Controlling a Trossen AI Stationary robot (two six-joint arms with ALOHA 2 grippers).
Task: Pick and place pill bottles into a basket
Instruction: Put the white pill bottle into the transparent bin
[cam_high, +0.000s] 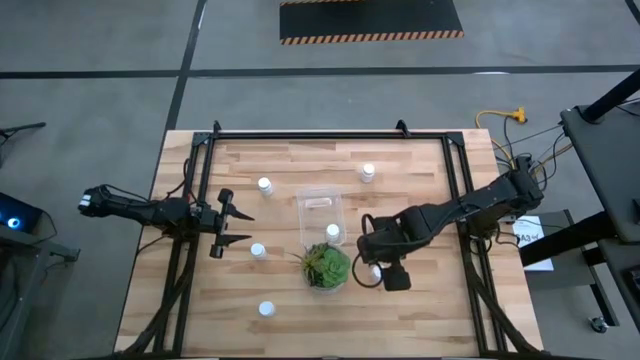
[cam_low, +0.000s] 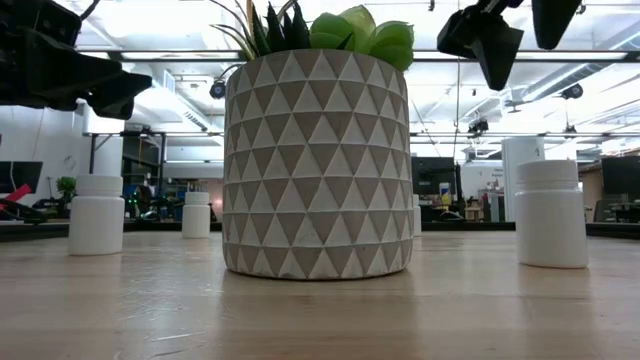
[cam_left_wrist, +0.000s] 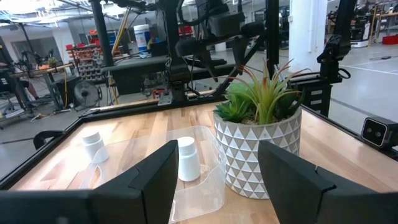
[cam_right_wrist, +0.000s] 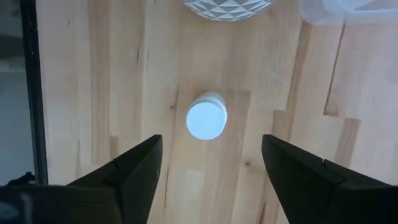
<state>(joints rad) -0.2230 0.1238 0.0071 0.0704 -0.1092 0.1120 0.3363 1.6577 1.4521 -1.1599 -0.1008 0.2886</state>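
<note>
Your right gripper (cam_right_wrist: 211, 165) hangs released, fingers spread, straight above a pill bottle (cam_right_wrist: 206, 116) that stands on the counter (cam_high: 420, 310) just beside the potted plant (cam_high: 326, 266). One bottle (cam_high: 333, 232) stands inside the clear basket (cam_high: 321, 213), which touches the plant's far side. Your left gripper (cam_high: 236, 227) waits well apart from the plant, also released, with another bottle (cam_high: 258, 250) between them.

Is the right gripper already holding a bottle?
No: the right gripper is open above an upright bottle standing free on the table.
</note>
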